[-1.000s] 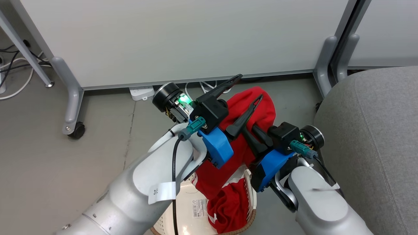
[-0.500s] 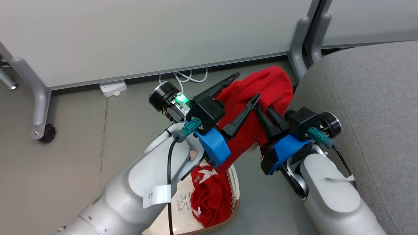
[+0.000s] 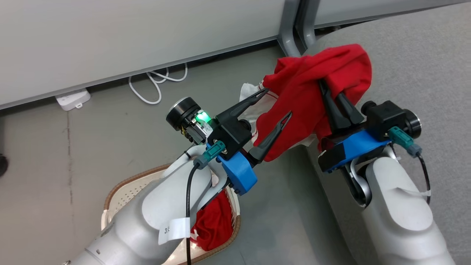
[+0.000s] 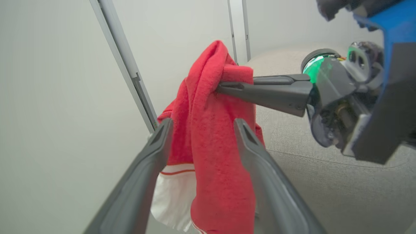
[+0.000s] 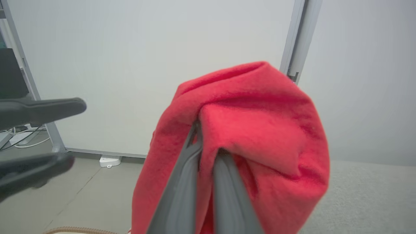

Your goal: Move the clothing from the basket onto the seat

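red garment up over the seat's edge, right claw clamped on it

right claw (image 3: 328,88) is pinched tight on a fold of the red garment (image 3: 331,62), fingers pressed together and the cloth bunched over their tips. the garment hangs in the air above the rounded edge of the grey seat (image 3: 415,55), close to its far corner. its upper bulk is over the upholstery, and its white-trimmed lower part trails off the edge above the floor (image 3: 73,154). left claw (image 3: 279,102) is right beside it, jaws spread wide. in the left wrist view the cloth drapes down between the two fingers with no squeeze on it, though whether it brushes them i cannot tell. down low in the head view, the cream basket (image 3: 128,189) stands on the floor, apart from the seat and partly behind the left forearm (image 3: 173,198). more red clothing (image 3: 211,224) lies inside, against the rim nearest the seat. a pale partition panel (image 3: 110,44) runs behind, with a white power strip (image 3: 72,99) on the floor at its foot.
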You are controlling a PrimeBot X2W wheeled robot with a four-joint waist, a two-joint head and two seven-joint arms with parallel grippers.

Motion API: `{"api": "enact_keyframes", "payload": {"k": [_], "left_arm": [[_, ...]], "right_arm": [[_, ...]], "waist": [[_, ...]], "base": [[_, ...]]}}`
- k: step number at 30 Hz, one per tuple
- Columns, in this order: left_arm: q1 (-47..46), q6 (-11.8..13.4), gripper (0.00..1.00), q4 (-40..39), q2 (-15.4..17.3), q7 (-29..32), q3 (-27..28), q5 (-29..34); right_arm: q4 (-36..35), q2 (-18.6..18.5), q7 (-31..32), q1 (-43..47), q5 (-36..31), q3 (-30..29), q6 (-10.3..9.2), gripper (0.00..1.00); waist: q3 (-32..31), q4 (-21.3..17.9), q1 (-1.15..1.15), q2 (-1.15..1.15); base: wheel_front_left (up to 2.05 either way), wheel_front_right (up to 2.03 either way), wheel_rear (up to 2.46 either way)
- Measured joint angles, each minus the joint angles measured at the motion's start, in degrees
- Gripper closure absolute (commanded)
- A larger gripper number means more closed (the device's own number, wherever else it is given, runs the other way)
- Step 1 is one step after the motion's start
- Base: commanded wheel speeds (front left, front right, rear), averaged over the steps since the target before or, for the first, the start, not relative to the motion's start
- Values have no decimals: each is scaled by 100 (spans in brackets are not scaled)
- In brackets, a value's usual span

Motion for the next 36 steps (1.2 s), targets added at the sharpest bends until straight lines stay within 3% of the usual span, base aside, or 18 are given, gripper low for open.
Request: {"api": "enact_keyframes", "payload": {"k": [18,30,36], "left_arm": [[109,1,0,-92,-31,0,-519,105],[101,0,0,-129,-34,0,-599,56],[-73,31,0,-267,34,2,-575,110]], "right_arm": [[-962,-66,-1,576,-142,-1333,0,100],[-1254,-82,-1,840,-188,-1691,0,100],[-1493,-204,-1,428,-189,-1972,0,100]], "waist": [[488,-869,0,0],[616,-957,0,0],[859,-931,0,0]], "base": [[0,0,0],[0,0,0],[0,0,0]]}}
